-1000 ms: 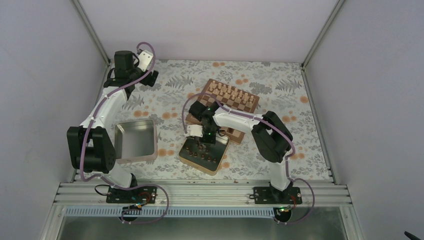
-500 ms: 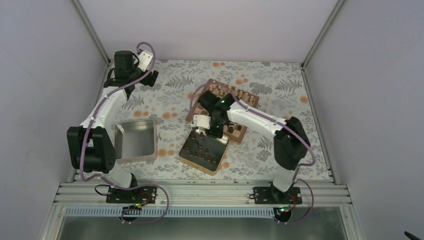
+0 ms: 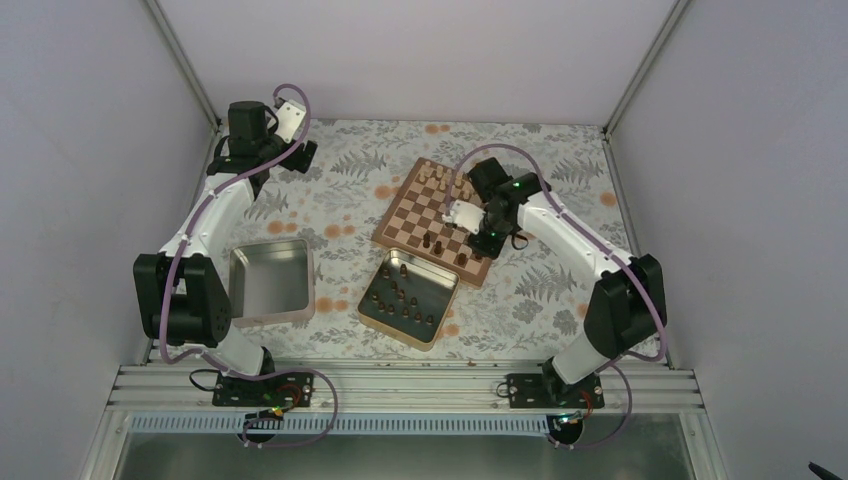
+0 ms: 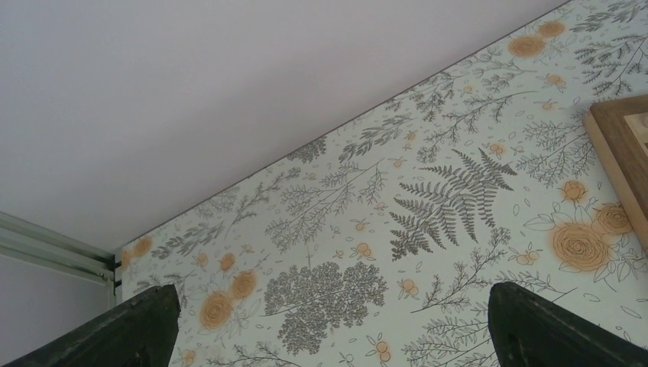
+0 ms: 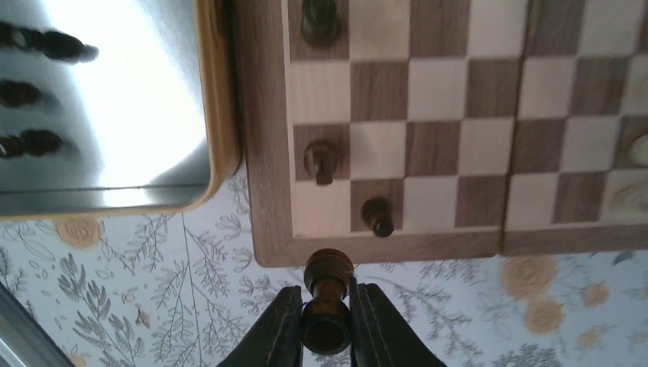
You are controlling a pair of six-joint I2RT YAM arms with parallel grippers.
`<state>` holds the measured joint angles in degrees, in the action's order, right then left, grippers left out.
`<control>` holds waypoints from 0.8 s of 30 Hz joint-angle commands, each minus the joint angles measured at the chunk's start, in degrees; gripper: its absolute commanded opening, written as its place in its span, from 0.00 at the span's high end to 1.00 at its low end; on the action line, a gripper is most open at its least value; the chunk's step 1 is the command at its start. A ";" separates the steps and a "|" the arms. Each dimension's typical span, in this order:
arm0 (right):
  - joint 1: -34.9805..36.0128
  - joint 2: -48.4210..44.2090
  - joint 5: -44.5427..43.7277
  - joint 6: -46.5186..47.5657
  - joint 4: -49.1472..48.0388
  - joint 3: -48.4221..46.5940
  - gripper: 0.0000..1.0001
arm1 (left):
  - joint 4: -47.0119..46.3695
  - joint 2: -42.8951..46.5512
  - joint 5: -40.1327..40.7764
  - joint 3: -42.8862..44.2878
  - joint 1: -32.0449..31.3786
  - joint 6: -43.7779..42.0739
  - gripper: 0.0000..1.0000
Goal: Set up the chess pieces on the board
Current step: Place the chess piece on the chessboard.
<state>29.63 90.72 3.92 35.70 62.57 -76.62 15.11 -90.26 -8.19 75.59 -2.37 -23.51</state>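
The right pincer (image 5: 325, 304) is closed tight on one dark chess piece (image 5: 328, 269). Both fingers clamp its narrow stem, and its rounded head protrudes past the tips. In the wrist view the held piece sits at lower centre of the frame. It is just outside the brown border of the board (image 5: 264, 153) and over the floral table (image 5: 191, 306). In the overhead view this pincer is right of frame centre, at the right-hand end of the board's lower edge.

The board lies at an angle in the upper middle of the overhead view. Three dark pieces on the board (image 5: 321, 159) occupy separate squares along its left side in the wrist view. Pale pieces (image 3: 447, 180) line the board's upper edge in the overhead view.

A tin (image 3: 449, 302) lies just below the board in the overhead view, close beside its border. Contact between the two cannot be determined. The tin holds more dark pieces (image 3: 400, 295); their count is not readable. A second tin (image 3: 272, 285) lies at lower left, well apart from the board.

The left pincer (image 4: 330, 289) has its jaws spread wide with nothing between them and only floral table beneath. It is at upper left of the overhead view, well apart from the board. A corner of the board shows at the right edge of its wrist view.
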 commanded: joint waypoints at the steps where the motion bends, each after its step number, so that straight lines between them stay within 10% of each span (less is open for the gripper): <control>1: -0.68 -0.41 0.35 -0.28 -1.27 4.39 0.84 | -0.57 1.08 -1.07 0.75 -0.12 0.04 0.00; 24: -3.15 7.63 4.25 2.16 -9.74 8.42 0.85 | -0.42 1.03 -0.50 0.70 -0.05 0.04 0.00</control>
<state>26.92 97.38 6.42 36.86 54.08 -67.53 15.14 -90.26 -8.21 75.59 -2.39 -23.51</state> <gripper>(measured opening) 0.158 0.999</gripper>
